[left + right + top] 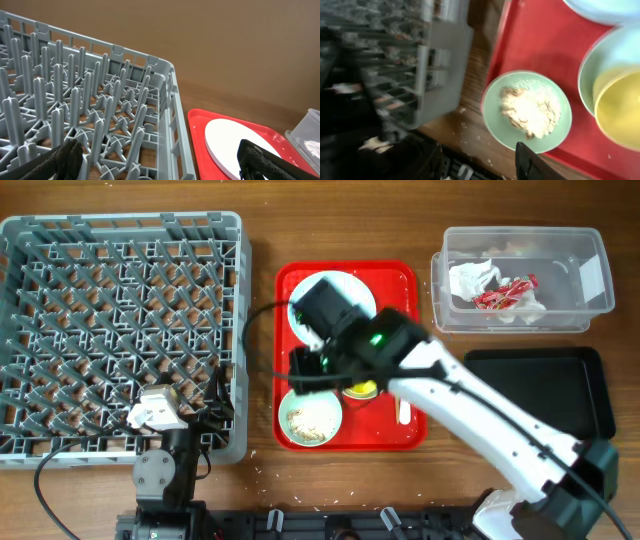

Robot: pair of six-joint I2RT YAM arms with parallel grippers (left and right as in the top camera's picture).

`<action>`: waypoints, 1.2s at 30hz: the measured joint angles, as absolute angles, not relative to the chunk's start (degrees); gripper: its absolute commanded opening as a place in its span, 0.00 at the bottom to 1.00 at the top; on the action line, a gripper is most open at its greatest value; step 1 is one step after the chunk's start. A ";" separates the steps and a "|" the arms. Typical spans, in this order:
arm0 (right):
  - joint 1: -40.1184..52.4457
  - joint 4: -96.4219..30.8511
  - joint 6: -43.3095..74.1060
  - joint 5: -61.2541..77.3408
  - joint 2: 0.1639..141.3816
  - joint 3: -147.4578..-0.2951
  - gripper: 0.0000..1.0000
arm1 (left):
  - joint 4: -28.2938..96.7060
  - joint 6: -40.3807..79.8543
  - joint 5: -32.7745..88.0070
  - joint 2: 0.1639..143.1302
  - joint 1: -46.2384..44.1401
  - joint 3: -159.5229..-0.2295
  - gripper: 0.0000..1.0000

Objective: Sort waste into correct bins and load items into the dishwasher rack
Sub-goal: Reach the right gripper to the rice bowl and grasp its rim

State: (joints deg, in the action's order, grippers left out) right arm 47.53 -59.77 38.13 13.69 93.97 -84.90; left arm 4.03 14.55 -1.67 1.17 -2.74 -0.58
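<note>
The grey dishwasher rack (120, 330) stands at the left with nothing in it. A white plate (350, 285), a green-blue bowl (295, 435) holding rice-like crumbs (312, 418) and a yellow cup (362, 389) sit on the red tray. My right gripper (305, 368) hangs open and empty over the tray's left side. In the right wrist view it (480, 165) is just in front of the crumb bowl (495, 110), and the cup (620, 110) sits in a second bowl (587, 70). My left gripper (160, 167) is open over the rack's corner (172, 125). Chopsticks are hidden.
The red tray (390, 435) lies mid-table. The clear tub (585, 280) at back right holds a white napkin (472, 278) and a red sachet wrapper (505, 293). The black tray (570, 390) lies in front of it. A white fork (403, 412) lies on the tray's right side.
</note>
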 measured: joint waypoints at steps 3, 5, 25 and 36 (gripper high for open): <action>51.59 -50.11 42.44 11.51 94.11 -77.54 0.57 | 4.03 14.55 -1.67 1.17 -2.74 -0.58 1.00; 54.17 -43.97 42.19 11.03 95.24 -73.21 0.58 | 4.05 14.55 -1.67 1.17 -2.74 -0.58 1.00; 58.00 -43.18 41.39 9.34 105.01 -72.12 0.48 | 4.05 14.55 -1.67 1.17 -2.74 -0.58 1.00; 58.52 -46.74 42.68 5.41 107.42 -72.12 0.40 | 4.03 14.55 -1.67 1.17 -2.74 -0.58 1.00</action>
State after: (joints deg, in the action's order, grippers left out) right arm 58.52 -46.74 42.68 5.41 107.42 -72.12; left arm 4.03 14.55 -1.67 1.17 -2.74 -0.58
